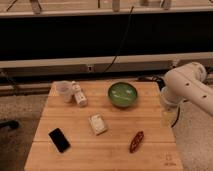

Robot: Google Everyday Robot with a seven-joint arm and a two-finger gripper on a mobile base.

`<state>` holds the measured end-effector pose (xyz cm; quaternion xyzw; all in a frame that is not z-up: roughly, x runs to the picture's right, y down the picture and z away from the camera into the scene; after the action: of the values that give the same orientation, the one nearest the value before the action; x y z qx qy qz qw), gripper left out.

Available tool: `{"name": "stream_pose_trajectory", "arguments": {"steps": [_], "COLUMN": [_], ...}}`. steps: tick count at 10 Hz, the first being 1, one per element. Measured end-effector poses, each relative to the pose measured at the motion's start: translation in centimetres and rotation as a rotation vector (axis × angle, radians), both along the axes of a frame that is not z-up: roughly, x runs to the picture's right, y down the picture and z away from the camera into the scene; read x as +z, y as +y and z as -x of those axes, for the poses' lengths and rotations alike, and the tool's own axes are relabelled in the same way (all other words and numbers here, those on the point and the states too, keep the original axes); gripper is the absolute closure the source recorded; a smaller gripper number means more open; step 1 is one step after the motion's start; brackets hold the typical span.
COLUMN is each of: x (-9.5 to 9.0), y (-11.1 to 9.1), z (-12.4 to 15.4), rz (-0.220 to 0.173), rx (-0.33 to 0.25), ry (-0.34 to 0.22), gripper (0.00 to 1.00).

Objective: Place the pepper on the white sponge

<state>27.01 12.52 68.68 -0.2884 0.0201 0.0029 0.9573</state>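
A dark red pepper [136, 141] lies on a honey-coloured wooden worktop [75, 155] with a faint plank grain. With it are the white sponge [97, 124], off-white with faint tan marks, a glossy green bowl [123, 94], a flat black phone [59, 140], a white bottle [79, 95] with a brownish label and a whitish, translucent cup [64, 90]. The cream-white arm [187, 85] enters from the right, its pale yellowish gripper [167, 116] hanging at the worktop's right edge. Behind is a black wall, and the floor is speckled grey.
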Motion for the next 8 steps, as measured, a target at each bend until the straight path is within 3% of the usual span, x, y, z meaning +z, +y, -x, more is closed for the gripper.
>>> {"name": "stream_pose_trajectory", "arguments": {"steps": [3,6,8], "x": [0.7,0.8,0.5], "y": [3.4,6.0,7.7], "z": [4.1,5.6,8.3], "rz": [0.023,0.04,0.044], "rx": [-0.063,-0.126,-0.162], "ry": [-0.023,-0.049,-0.088], "gripper": [0.2,0.2,0.2]}}
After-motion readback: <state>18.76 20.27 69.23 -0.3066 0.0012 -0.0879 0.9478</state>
